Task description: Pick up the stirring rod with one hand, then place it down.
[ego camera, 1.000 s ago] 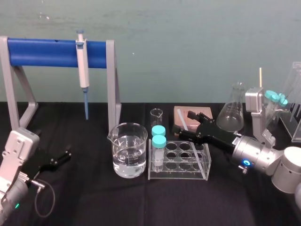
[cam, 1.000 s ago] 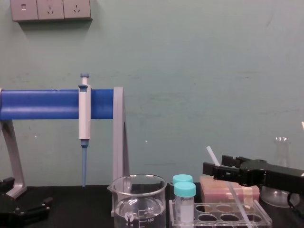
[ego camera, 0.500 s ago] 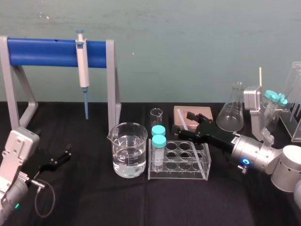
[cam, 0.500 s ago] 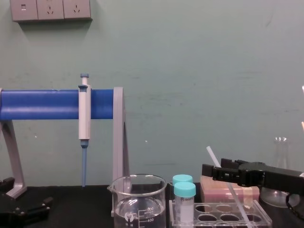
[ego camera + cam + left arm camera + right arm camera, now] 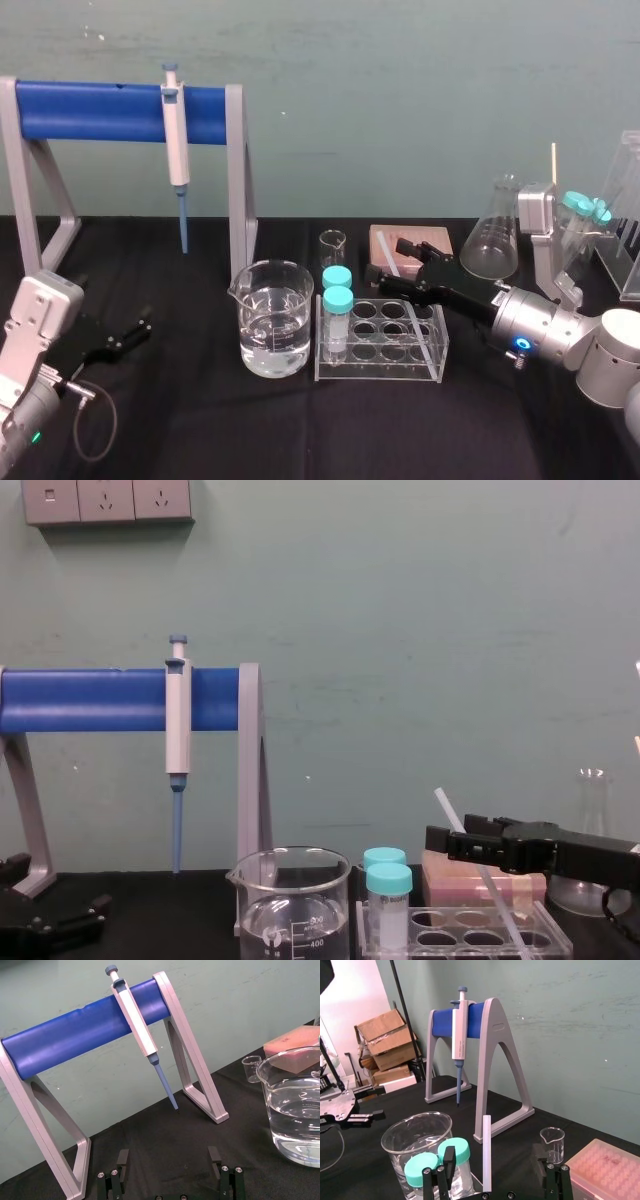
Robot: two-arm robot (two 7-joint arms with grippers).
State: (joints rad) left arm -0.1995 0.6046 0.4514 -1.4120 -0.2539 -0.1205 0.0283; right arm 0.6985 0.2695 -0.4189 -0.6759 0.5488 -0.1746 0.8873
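Hardly anything has moved in the past second: your right tool (image 5: pixel 396 264) has only settled a touch lower, and the stirring rod (image 5: pixel 486 1154) leans as before. It stands with its foot down in the clear tube rack (image 5: pixel 380 348), at 3 o'clock from the beaker (image 5: pixel 272 320).

The right tool is released, one finger on each side of the rod and neither touching it. Your left tool (image 5: pixel 135 332) is parked at 8 o'clock on the counter (image 5: pixel 200 425), also spread wide.

Expect the rod to be light, stiff, smooth and probably brittle. Take hold above the rack, near mid-length, and squeeze gently so it neither slips nor snaps.

From the right wrist you see the gaps beside the rod. From the chest you see instead its lean, top toward 11 o'clock.
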